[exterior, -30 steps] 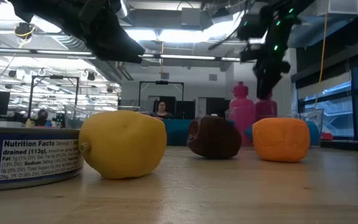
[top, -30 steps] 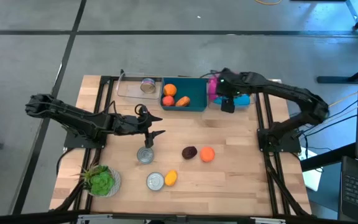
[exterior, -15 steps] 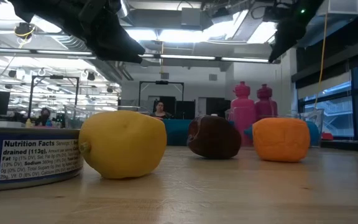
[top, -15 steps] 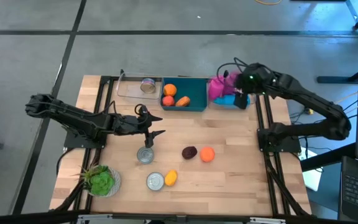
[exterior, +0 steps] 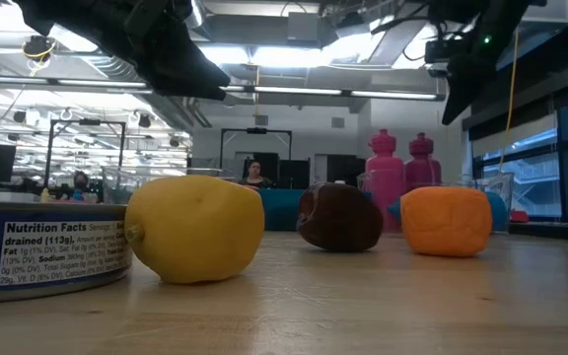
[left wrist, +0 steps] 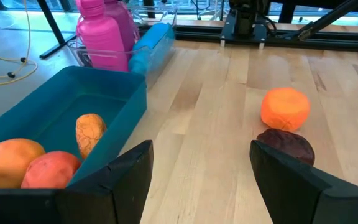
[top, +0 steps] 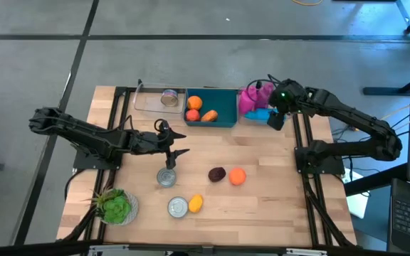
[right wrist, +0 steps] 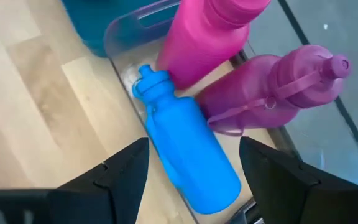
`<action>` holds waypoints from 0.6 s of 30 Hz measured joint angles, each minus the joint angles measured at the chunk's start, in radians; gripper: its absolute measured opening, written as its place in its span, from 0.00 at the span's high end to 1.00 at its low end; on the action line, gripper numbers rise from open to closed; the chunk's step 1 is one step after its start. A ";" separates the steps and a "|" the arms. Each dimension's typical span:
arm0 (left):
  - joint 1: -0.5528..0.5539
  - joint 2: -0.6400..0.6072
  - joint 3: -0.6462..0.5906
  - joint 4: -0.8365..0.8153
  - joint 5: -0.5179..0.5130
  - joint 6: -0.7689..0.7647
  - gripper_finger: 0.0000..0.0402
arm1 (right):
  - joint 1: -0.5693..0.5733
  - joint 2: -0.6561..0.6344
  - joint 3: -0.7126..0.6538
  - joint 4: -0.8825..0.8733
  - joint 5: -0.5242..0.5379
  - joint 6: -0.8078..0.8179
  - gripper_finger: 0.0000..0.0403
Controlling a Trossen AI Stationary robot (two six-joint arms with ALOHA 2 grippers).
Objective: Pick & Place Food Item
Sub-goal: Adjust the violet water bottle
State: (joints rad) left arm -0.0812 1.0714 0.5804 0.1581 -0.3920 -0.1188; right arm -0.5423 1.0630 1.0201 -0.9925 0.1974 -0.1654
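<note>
On the table lie a dark purple food item (top: 217,174), an orange one (top: 238,176) and a yellow one (top: 196,203). The teal bin (top: 223,119) at the far edge holds an orange fruit (left wrist: 8,158), a red one (left wrist: 48,171) and a tan one (left wrist: 89,130). My left gripper (top: 179,144) hovers open above the table's middle left, near the bin, with nothing between its fingers (left wrist: 129,177). Over the bottle tray at the far right, my right gripper (top: 275,119) hangs open, pointing down at a blue bottle (right wrist: 191,155).
A clear tray (top: 259,119) holds two pink bottles (right wrist: 210,37) and the blue one. Another clear tray (top: 148,103) at the far left holds a can. Two cans (top: 166,177) (top: 179,207) and a green potted plant sit at the near left.
My right gripper has gone up and toward the table's right edge, from low over the bottle tray to higher above it, rolling as it went. It has stayed open. The left arm and all the food items have kept still.
</note>
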 joint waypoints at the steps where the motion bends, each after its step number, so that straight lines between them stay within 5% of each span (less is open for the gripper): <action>1: 0.000 0.000 0.000 0.000 0.000 0.000 0.35 | 0.000 0.000 -0.010 0.013 0.009 -0.001 0.38; 18: 0.000 0.000 0.000 -0.003 0.001 0.003 0.35 | -0.053 -0.003 -0.027 0.115 0.058 0.077 0.38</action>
State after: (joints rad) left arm -0.0811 1.0714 0.5804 0.1552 -0.3912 -0.1160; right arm -0.5957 1.0601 0.9936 -0.8773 0.2550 -0.0886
